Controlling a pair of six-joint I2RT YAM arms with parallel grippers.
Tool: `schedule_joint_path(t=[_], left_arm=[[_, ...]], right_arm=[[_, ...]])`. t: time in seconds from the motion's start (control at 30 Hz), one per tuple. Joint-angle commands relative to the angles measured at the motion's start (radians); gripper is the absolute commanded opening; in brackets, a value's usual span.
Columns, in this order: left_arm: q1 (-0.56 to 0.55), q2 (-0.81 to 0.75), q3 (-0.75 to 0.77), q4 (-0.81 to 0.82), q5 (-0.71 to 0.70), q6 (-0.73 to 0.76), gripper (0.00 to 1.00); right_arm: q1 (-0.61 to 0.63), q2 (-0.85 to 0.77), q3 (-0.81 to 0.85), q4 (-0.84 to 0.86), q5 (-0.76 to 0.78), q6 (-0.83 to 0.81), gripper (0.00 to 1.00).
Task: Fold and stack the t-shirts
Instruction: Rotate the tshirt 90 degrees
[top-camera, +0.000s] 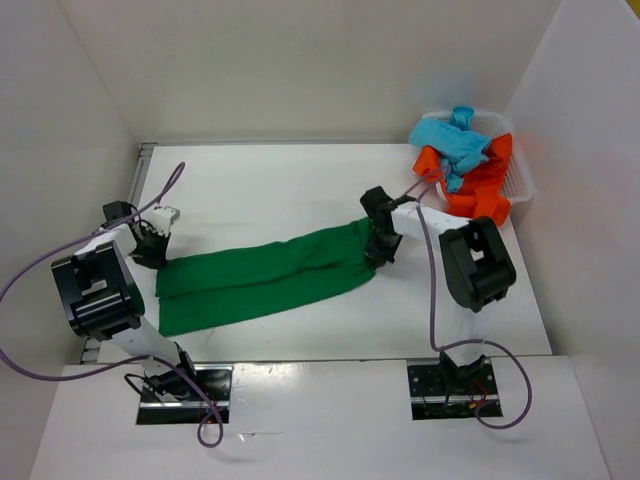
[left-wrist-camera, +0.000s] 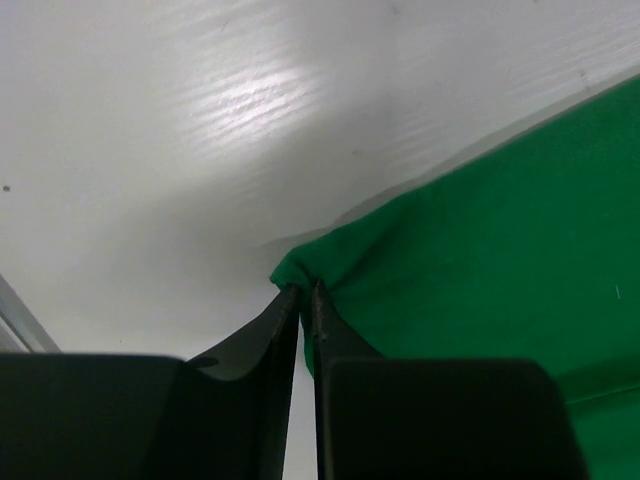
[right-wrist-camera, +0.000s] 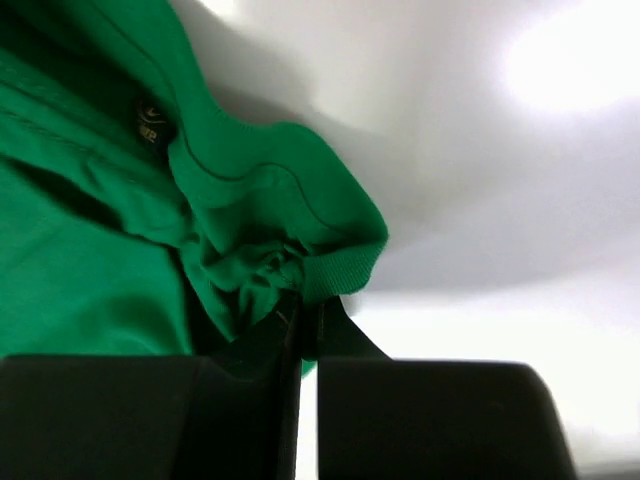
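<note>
White table (top-camera: 280, 190), white walls (top-camera: 300, 60): my whole view.
I see a glossy tabletop boxed in by plain panels at the back and both sides; light leaves a bright glare patch (left-wrist-camera: 250, 95) on the surface.

My left arm (top-camera: 100, 288) stands bent at the left side, and its wrist reaches forward and down. The left gripper (left-wrist-camera: 305, 292) has its jaws pressed together on a corner of the green t-shirt (left-wrist-camera: 500, 260). My right arm (top-camera: 476, 262) leans inward toward the middle. The right gripper (right-wrist-camera: 305, 300) is closed as well, pinching the bunched collar of the same shirt.
</note>
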Motion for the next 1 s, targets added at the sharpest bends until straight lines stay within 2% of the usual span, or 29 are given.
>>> schedule_joint_path(t=[0.0,0.3,0.47,0.6,0.77,0.83,0.9,0.97], left_arm=[[0.036,-0.022,-0.003,-0.090,-0.024,-0.009,0.16],[0.046,-0.057,-0.003,-0.162,-0.044,-0.031,0.21],[0.034,-0.057,0.008,-0.228,-0.062,-0.054,0.22],[-0.038,-0.068,0.008,-0.275,-0.087,-0.054,0.27],[-0.170,-0.046,-0.017,-0.311,-0.107,-0.054,0.34],[-0.202,-0.028,-0.029,-0.320,-0.117,-0.044,0.34],[-0.245,-0.019,-0.040,-0.320,-0.117,-0.044,0.36],[-0.276,-0.019,-0.051,-0.331,-0.117,-0.044,0.38]], right_arm=[[-0.004,0.152,0.163,0.127,0.108,-0.113,0.00],[-0.033,0.470,0.657,0.052,0.186,-0.298,0.00],[-0.033,0.731,1.080,-0.082,0.277,-0.401,0.00],[-0.059,0.975,1.593,-0.215,0.314,-0.435,0.00],[-0.104,1.059,1.742,-0.136,0.215,-0.435,0.00],[-0.116,1.071,1.775,-0.056,0.083,-0.465,0.06],[-0.116,1.085,1.818,-0.021,0.038,-0.475,0.10],[-0.116,1.095,1.857,0.018,-0.005,-0.475,0.32]])
